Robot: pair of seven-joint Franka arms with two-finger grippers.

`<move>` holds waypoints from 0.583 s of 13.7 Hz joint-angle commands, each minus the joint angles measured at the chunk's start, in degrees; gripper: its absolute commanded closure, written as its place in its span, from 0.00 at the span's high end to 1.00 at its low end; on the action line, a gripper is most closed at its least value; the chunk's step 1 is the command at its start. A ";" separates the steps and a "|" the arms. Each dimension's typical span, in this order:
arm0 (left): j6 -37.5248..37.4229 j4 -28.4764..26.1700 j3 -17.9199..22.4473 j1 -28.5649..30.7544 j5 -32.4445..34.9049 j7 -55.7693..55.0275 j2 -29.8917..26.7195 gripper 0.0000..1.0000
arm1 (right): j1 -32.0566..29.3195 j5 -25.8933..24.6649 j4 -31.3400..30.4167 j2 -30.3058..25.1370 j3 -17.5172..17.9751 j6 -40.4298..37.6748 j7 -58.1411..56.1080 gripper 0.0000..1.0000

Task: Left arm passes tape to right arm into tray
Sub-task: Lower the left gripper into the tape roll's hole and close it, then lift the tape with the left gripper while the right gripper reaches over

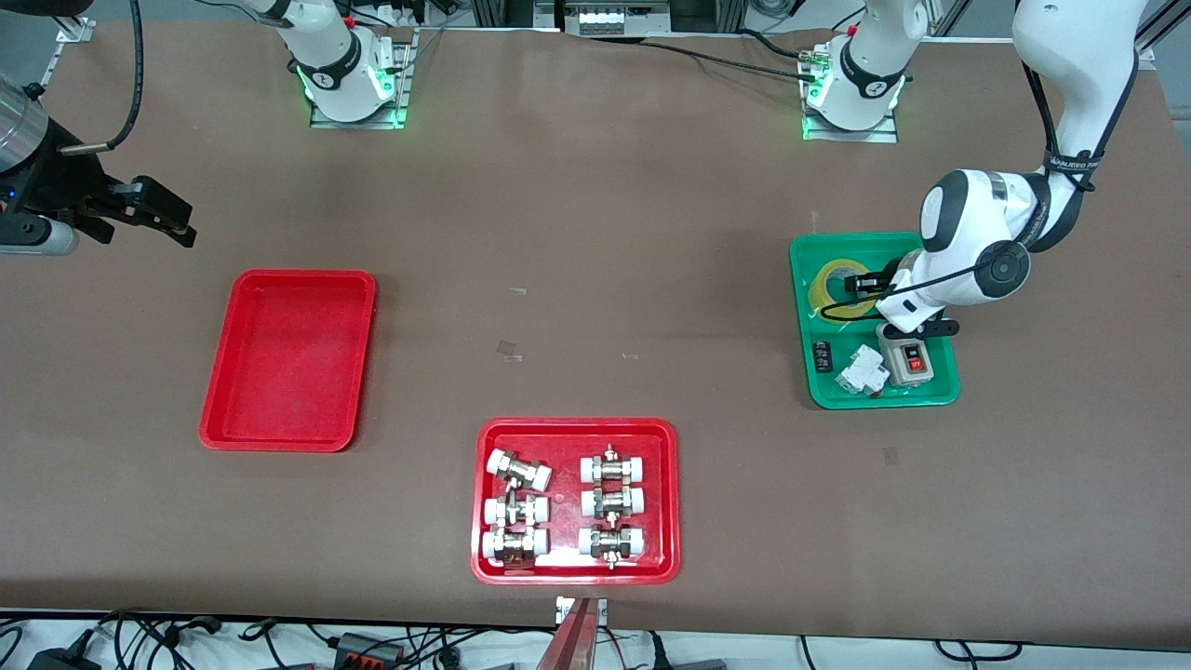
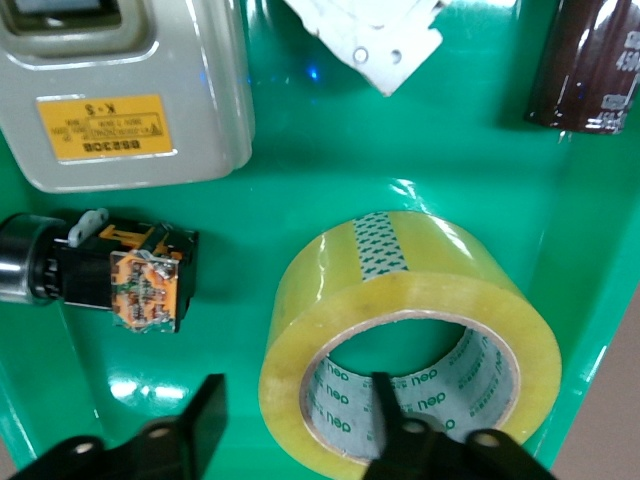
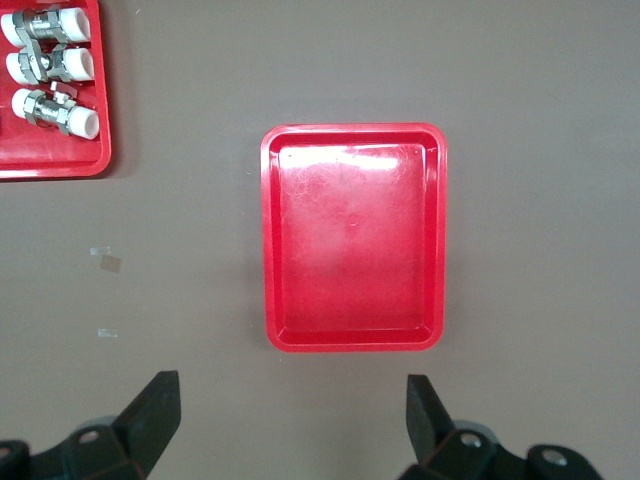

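The tape (image 1: 835, 282), a yellowish roll with a white core, lies flat in the green tray (image 1: 875, 400) at the left arm's end of the table. My left gripper (image 1: 868, 283) is down in that tray at the roll. In the left wrist view it (image 2: 295, 395) is open and straddles the wall of the tape (image 2: 420, 300), with one finger (image 2: 388, 415) inside the core and the other (image 2: 203, 415) outside. My right gripper (image 1: 163, 216) is open and empty, and waits above the table beside the plain red tray (image 1: 288, 358). The tray is empty and also shows in the right wrist view (image 3: 355, 240), past the right gripper (image 3: 290, 392).
The green tray also holds a grey switch box (image 1: 907, 363), a white breaker (image 1: 861, 372), a black push-button part (image 2: 110, 275) and a brown capacitor (image 2: 590, 70). A second red tray (image 1: 577, 426) with several white-capped metal fittings sits nearest the front camera, mid-table.
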 commanded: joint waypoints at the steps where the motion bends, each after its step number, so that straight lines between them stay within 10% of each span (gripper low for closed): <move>1: 0.18 -0.55 -0.21 1.50 1.07 -0.21 -0.11 0.20 | 0.39 -0.78 0.91 0.12 0.04 -0.86 0.81 1.00; 8: -9.21 1.72 -0.83 2.39 1.07 -0.12 -5.81 0.01 | 0.30 -0.78 0.82 0.21 0.04 -0.86 0.90 1.00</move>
